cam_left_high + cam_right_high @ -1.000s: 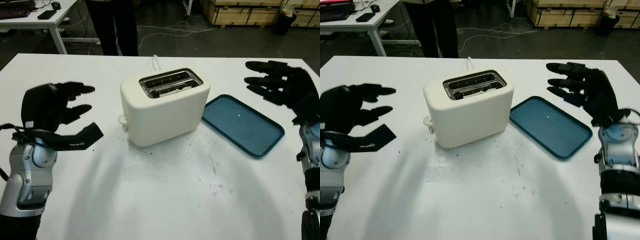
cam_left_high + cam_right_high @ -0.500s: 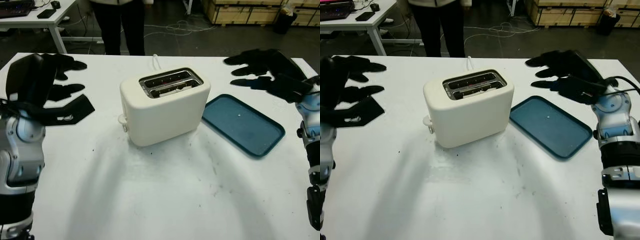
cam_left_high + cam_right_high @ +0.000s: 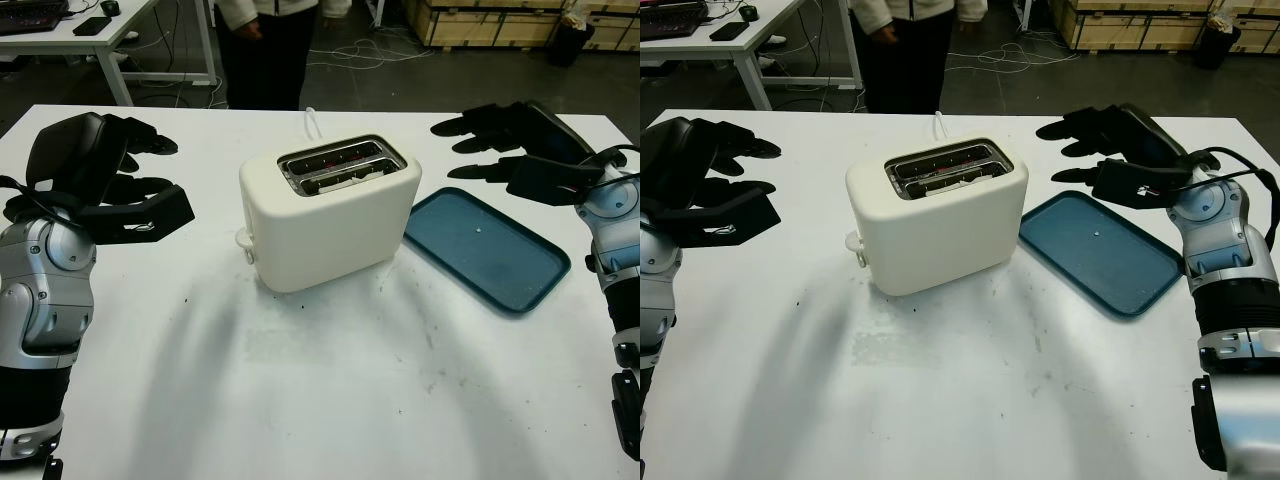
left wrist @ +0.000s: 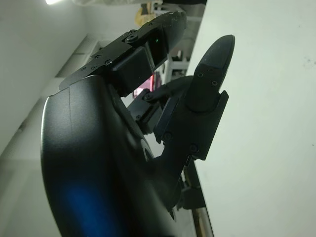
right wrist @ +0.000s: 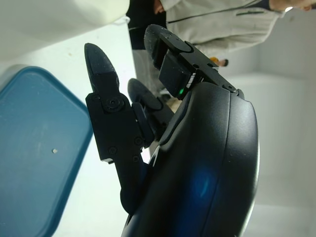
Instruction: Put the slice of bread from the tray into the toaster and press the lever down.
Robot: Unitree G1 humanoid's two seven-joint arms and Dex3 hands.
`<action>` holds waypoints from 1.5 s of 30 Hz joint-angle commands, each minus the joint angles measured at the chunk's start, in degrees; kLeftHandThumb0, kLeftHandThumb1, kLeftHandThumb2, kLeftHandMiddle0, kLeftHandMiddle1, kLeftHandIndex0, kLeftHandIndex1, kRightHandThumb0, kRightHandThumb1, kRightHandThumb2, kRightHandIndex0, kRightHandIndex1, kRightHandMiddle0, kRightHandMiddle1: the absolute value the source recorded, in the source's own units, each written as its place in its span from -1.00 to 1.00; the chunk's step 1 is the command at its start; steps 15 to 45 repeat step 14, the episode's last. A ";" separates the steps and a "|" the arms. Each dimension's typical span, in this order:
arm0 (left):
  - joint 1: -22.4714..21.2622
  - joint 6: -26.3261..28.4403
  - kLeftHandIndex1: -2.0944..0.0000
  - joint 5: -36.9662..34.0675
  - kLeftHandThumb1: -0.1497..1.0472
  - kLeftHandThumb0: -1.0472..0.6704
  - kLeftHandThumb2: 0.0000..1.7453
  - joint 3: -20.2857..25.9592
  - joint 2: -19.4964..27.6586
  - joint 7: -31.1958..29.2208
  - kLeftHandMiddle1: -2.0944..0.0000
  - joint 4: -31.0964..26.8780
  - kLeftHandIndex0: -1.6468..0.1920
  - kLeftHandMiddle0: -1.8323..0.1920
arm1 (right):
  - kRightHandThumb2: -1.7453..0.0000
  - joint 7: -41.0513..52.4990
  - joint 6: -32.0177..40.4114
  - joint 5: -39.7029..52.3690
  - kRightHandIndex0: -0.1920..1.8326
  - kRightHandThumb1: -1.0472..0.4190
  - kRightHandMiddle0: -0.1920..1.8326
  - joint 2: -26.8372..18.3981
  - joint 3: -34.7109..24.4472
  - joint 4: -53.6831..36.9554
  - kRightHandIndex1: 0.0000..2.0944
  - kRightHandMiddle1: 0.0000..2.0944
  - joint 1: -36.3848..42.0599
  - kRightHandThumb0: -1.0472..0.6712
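Standing in the middle of the white worktop (image 3: 330, 400): a cream, rounded two-slot toaster (image 3: 328, 212), its white cord trailing off the far side and its small lever knob (image 3: 243, 240) showing low on the end facing the left arm. Sitting inside the slots (image 3: 340, 165), something pale behind the metal guides; impossible to tell whether it is the slice of bread. Lying just beside the toaster on the right arm's side, a dark blue rectangular plastic tray (image 3: 487, 249) with rounded corners, angled across the worktop and carrying nothing but a tiny pale crumb.

Hovering above the worktop well apart from the toaster on the left side, the black three-finger left hand (image 3: 105, 180), released and holding nothing, fingers pointing toward the toaster. Hovering over the far edge of the tray, the black right hand (image 3: 520, 152), likewise released and grasping nothing, fingers reaching toward the toaster without touching it.

Standing beyond the far edge of the worktop, a person (image 3: 915, 40) in dark trousers and a light jacket. Sitting farther back on the left, a white desk (image 3: 80, 35) with a keyboard; stacked along the back on the right, wooden pallets (image 3: 480, 20).
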 commanded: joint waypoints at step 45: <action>-0.64 0.53 0.99 -0.18 0.52 -0.29 -1.00 -1.66 0.02 -0.28 0.47 0.36 -0.38 -0.13 | 1.00 -0.69 0.30 -0.67 0.02 -0.65 -0.09 -1.20 0.00 -0.68 -1.00 -1.00 -0.26 -0.12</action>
